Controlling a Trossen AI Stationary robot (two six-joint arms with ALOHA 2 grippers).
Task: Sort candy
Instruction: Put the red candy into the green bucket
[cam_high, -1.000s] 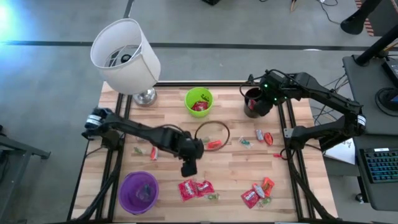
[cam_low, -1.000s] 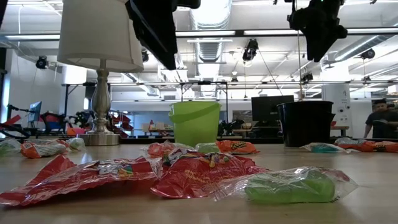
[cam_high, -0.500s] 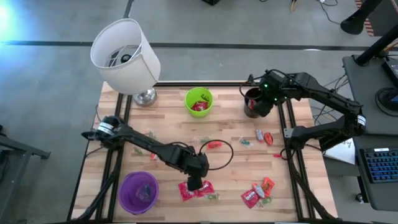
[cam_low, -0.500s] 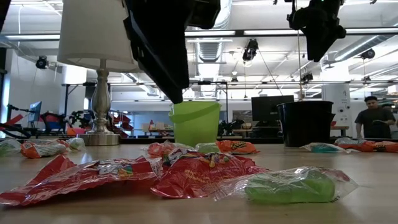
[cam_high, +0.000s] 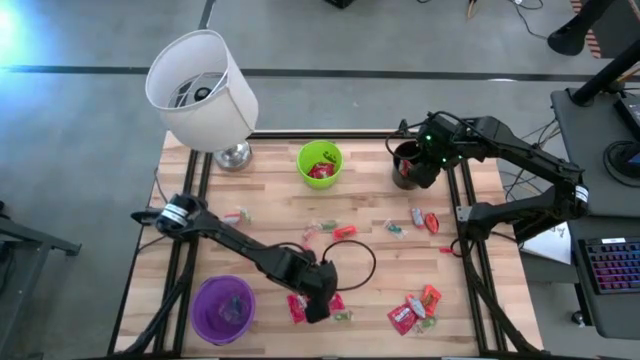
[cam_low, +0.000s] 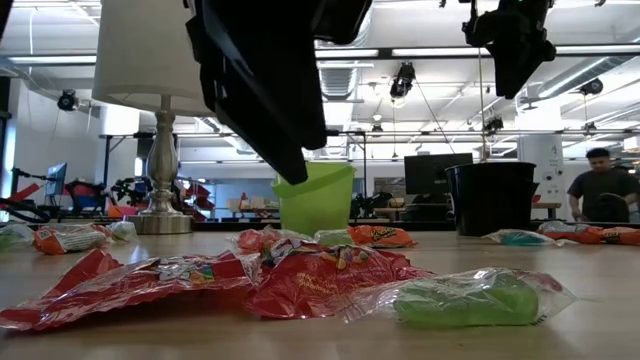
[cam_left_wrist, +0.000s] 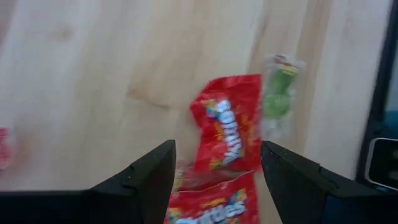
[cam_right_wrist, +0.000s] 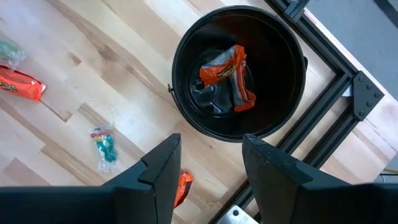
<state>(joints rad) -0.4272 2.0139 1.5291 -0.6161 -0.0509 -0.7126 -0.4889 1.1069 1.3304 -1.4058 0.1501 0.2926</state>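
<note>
The left gripper (cam_high: 317, 305) has moved a long way in the last second. It was up near the middle of the table, and now it hangs right over the two red packets (cam_high: 300, 305) at the near edge, just beside the purple cup (cam_high: 223, 307). In the left wrist view its fingers stand wide apart with nothing between them, and a red packet (cam_left_wrist: 227, 130) lies on the wood just ahead, with a small green sweet (cam_left_wrist: 278, 99) beside it. From the low view, it looks as if the gripper is not yet touching the packets, but that view is partly blocked by the arm, so this is hard to say for sure.

This means the left arm is most likely going for a red packet next. One red packet already lies in the green cup (cam_high: 320, 162), so that may be where it goes.

The right gripper (cam_high: 420, 150) has not moved. It waits over the black cup (cam_right_wrist: 239, 71), open and empty, and an orange-red piece (cam_right_wrist: 229, 74) lies inside that cup.

More candy is spread on the table: some near the right side (cam_high: 425, 218) and a bunch near the front right (cam_high: 415, 308). Much sorting is left.
</note>
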